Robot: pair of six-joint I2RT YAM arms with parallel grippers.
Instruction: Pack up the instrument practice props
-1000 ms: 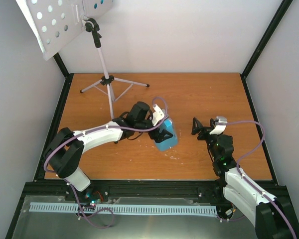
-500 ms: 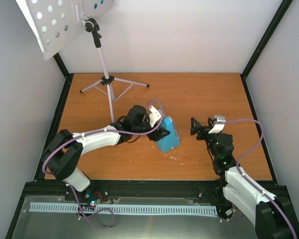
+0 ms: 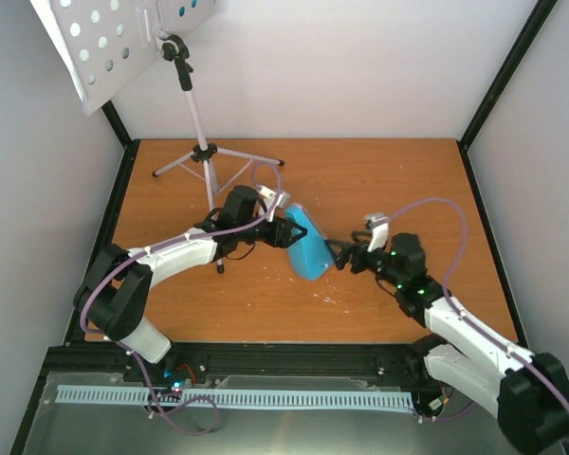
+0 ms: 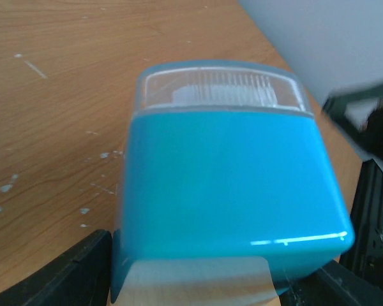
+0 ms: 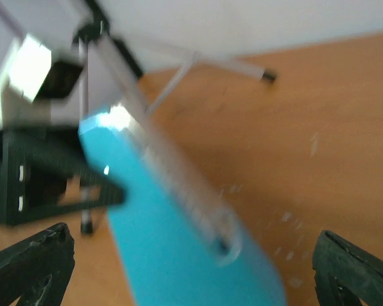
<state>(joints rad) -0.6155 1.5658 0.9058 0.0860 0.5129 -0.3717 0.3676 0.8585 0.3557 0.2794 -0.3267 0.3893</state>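
The light-blue metronome [image 3: 306, 248] with its clear cover is tilted in mid-table, held by my left gripper [image 3: 286, 232], which is shut on its upper part. It fills the left wrist view [image 4: 230, 172] between the black fingers [image 4: 70, 274]. My right gripper [image 3: 339, 258] is open just right of the metronome. In the right wrist view the metronome [image 5: 172, 236] lies between my wide-apart fingertips [image 5: 29, 261]; whether they touch it I cannot tell. The white perforated music stand [image 3: 104, 47] on its grey tripod [image 3: 204, 152] stands at the far left. A white sheet with blue marks [image 3: 185, 11] shows on it.
The tripod's legs [image 3: 251, 156] spread over the far left of the wooden table [image 3: 408, 180]. Black frame posts [image 3: 503, 71] stand at the back corners. White walls close the sides. White specks mark the wood near the front.
My left gripper has drawn the metronome left and tilted it further. My right arm has swung left, bringing its open gripper up to the metronome.
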